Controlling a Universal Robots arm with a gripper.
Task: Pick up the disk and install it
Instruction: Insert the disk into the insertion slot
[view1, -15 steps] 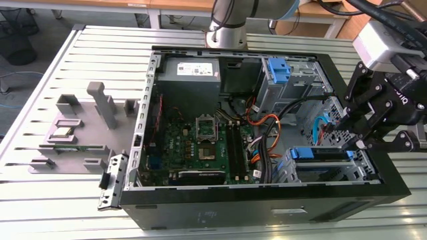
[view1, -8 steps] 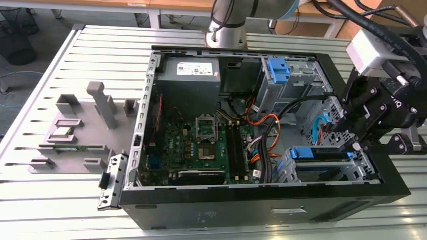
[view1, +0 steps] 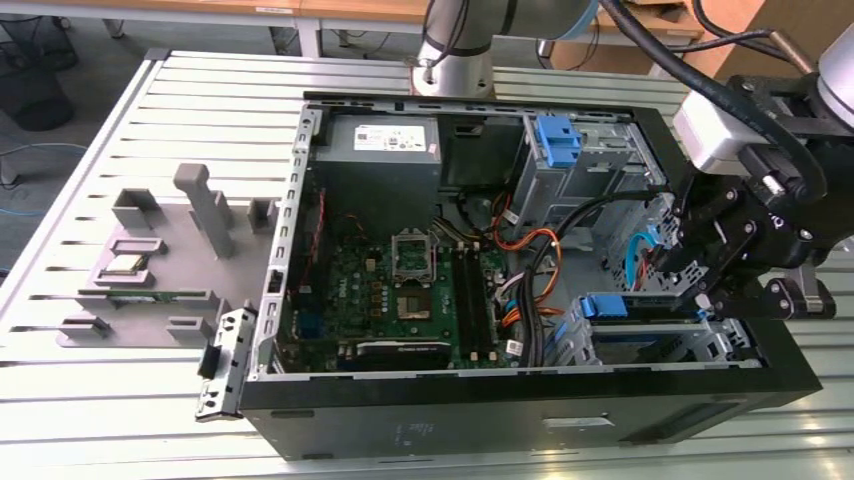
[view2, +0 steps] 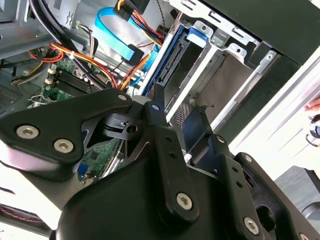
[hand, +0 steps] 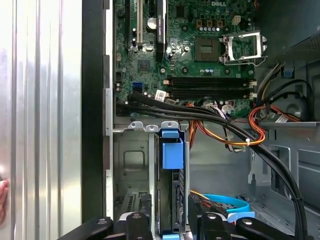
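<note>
Setting: an open computer case (view1: 534, 400) lies on a slatted metal table (view1: 80, 400). All clock readings are taken in the exterior view.
Disk: the disk (view1: 621, 306) is at about 4 o'clock inside the case. It stands on edge in the drive cage (view1: 747, 345), and its blue carrier shows along the upper edge. In both wrist views it runs edge-on down a cage slot (hand: 172, 150) (view2: 172, 60) and appears to sit well inside the slot.
Gripper: the gripper (view1: 697, 300) is at 3 o'clock from the disk's blue edge, directly over the cage. In both wrist views it is at the near end of the carrier (hand: 170, 227) (view2: 192, 125).
Pincer state: I cannot tell whether it is pinching the carrier or only standing spread around it.
Arm: the arm (view1: 461, 40) rises from its base at 12 o'clock behind the case.
Motherboard: the motherboard (view1: 400, 290) is at 8 o'clock in the case.
Power supply box: the grey power supply box (view1: 380, 150) is at 11 o'clock.
Blue bracket: the blue bracket (view1: 555, 138) is at 1 o'clock, well apart from the disk.
Cables: black cables (hand: 200, 115) cross between the motherboard and the cage. A light-blue flat cable (hand: 225, 202) lies just beside the disk.
Outside the case: grey fixtures (view1: 174, 250) stand on the table at 9 o'clock.
</note>
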